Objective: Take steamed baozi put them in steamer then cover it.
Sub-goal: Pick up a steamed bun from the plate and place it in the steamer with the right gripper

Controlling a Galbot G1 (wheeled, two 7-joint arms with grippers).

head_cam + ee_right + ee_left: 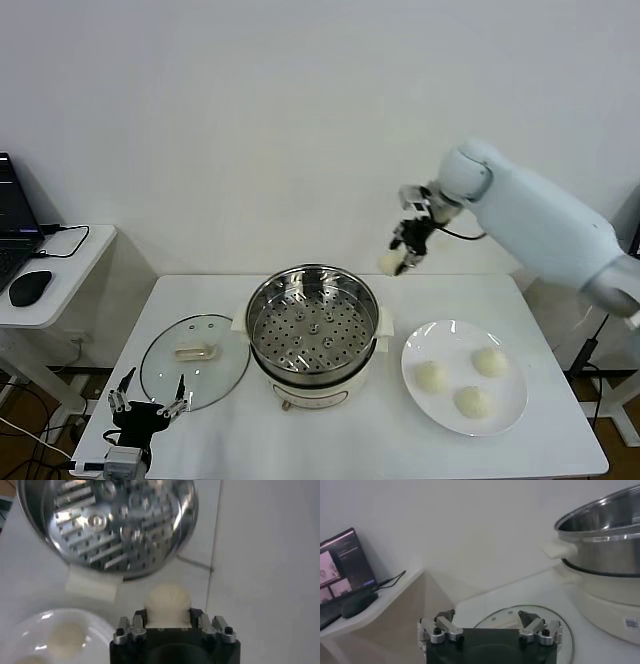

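White table [250,440] before a bare white wall [250,120]; right end effector [408,252] grasping a baozi [390,264], left end effector [148,405] released

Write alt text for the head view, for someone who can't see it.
The right gripper holds a baozi in the air behind an empty steamer on a white table. Three more buns lie on a plate to its right; the glass cover lies to its left, near the open left gripper.
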